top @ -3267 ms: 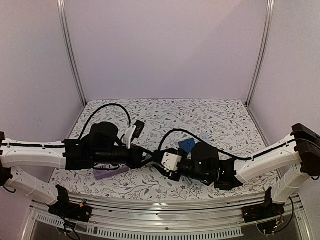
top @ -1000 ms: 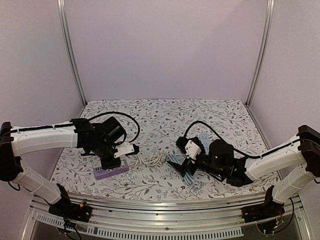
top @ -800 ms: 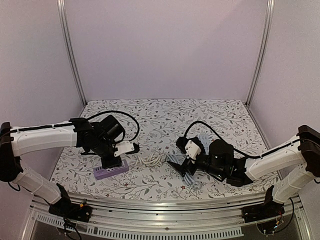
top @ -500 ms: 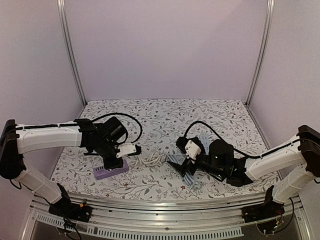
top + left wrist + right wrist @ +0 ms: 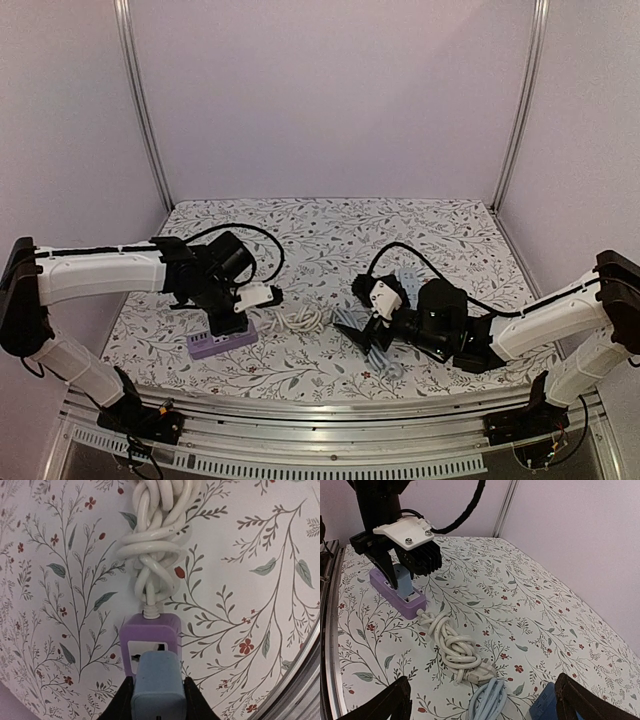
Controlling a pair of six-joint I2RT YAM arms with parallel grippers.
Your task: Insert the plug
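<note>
My left gripper (image 5: 158,701) is shut on a light blue plug (image 5: 157,682) and holds it upright over the end socket of a purple power strip (image 5: 150,636). The plug's lower end is at the socket face and its prongs are hidden. In the right wrist view the plug (image 5: 401,582) stands on the strip (image 5: 409,606) between the left gripper's fingers (image 5: 384,572). From above, the left gripper (image 5: 228,318) is over the strip (image 5: 222,344) at the table's front left. My right gripper (image 5: 356,331) is open and empty, low over the middle of the table.
A knotted white cord (image 5: 454,645) runs from the strip toward the right gripper (image 5: 482,695). A bundle of light blue cable (image 5: 487,700) and a dark blue block (image 5: 546,706) lie just under the right gripper. The table's metal front rail (image 5: 320,425) is close in front of the strip.
Earlier both grippers met at the table's middle. The left arm has since carried the plug to the strip and edged over it in the last second. The right gripper has opened, drawn back and come to rest.
</note>
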